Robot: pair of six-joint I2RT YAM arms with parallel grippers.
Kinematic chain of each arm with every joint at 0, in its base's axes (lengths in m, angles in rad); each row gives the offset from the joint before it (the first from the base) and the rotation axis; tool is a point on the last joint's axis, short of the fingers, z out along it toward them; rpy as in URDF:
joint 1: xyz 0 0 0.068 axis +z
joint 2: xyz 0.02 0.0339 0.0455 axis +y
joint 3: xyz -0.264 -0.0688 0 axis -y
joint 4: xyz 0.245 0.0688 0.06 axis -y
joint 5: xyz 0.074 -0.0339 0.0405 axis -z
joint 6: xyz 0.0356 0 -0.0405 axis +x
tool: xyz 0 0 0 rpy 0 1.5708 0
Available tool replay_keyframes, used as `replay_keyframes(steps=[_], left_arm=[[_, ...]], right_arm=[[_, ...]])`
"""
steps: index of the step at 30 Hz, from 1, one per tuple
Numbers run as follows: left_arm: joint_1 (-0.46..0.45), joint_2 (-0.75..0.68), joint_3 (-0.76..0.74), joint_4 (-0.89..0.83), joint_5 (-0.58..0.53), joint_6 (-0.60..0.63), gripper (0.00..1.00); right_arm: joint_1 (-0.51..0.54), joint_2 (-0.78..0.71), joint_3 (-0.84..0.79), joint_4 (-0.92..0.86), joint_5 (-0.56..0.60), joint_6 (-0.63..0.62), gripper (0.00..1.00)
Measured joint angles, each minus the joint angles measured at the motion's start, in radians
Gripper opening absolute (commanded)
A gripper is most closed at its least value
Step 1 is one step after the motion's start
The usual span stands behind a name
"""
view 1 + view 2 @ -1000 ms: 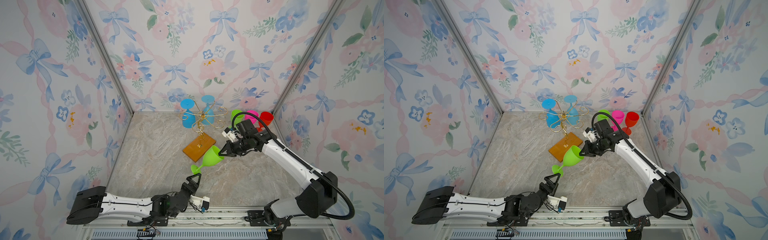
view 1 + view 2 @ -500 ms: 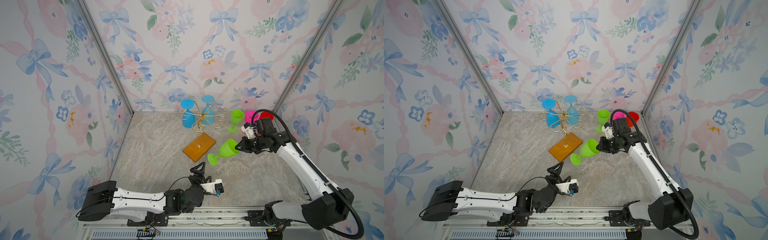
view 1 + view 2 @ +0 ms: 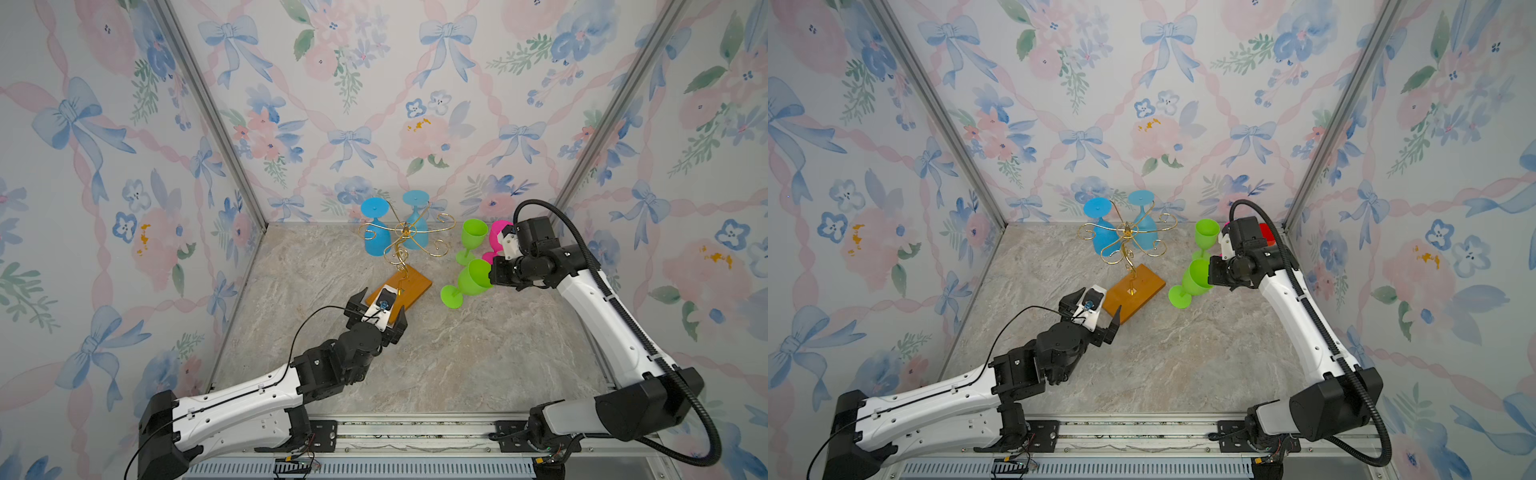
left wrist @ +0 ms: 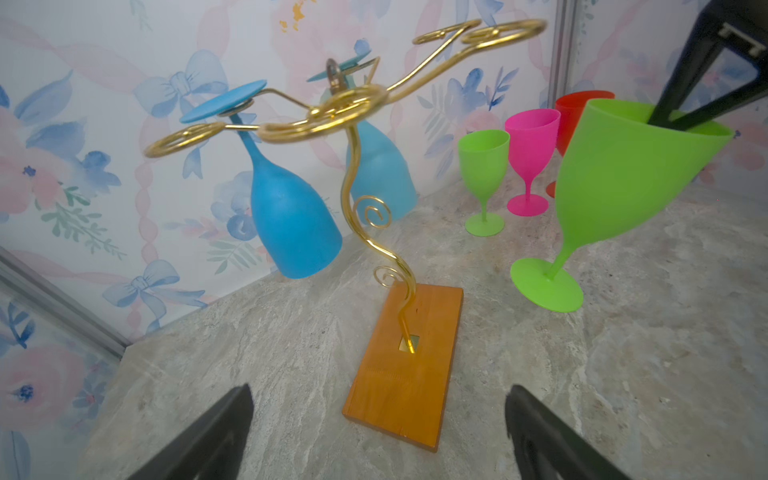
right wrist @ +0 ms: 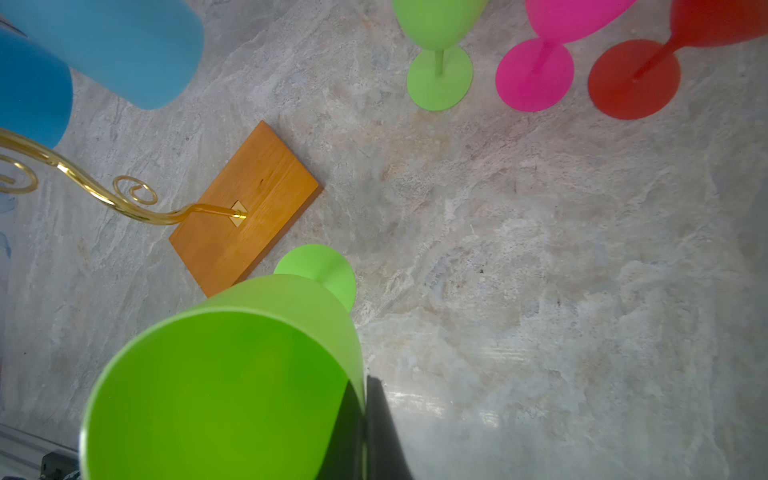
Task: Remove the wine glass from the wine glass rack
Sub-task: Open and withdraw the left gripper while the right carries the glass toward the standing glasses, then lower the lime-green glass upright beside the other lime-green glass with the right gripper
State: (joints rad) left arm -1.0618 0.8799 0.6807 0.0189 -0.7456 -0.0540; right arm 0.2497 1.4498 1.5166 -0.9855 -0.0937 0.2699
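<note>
The green wine glass [image 3: 473,279] is off the wine glass rack [image 3: 405,230]. It's tilted, bowl up to the right, foot low beside the right corner of the rack's wooden base [image 3: 415,286]. Whether the foot touches the marbled tabletop [image 3: 457,365], I can't tell. The right gripper [image 5: 362,419] pinches its rim, one finger inside the bowl and one outside. Two blue glasses [image 4: 291,216] hang upside down on the gold arms. Behind the held glass, an upright green glass [image 3: 473,239], a pink glass [image 4: 532,141] and a red glass [image 4: 575,112] line the back wall. The left gripper [image 3: 380,306] hovers at the base's near end, jaws spread wide, empty.
</note>
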Motion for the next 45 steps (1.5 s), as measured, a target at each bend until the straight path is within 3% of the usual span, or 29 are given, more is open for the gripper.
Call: replay_keyframes(steps=[12, 18, 30, 45], left_arm=[[0.274, 0.014, 0.004, -0.150, 0.280, -0.159, 0.97], [0.359, 0.013, 0.004, -0.157, 0.364, -0.177, 0.97], [0.388, -0.040, -0.011, -0.159, 0.415, -0.195, 0.97], [0.389, -0.096, -0.002, -0.206, 0.414, -0.220, 0.98]], right_arm=[[0.011, 0.208, 0.192, -0.028, 0.122, -0.032, 0.00], [0.023, 0.307, 0.274, -0.037, 0.163, -0.043, 0.00], [0.045, 0.495, 0.438, -0.051, 0.177, -0.043, 0.00], [0.058, 0.574, 0.454, -0.046, 0.181, -0.023, 0.05]])
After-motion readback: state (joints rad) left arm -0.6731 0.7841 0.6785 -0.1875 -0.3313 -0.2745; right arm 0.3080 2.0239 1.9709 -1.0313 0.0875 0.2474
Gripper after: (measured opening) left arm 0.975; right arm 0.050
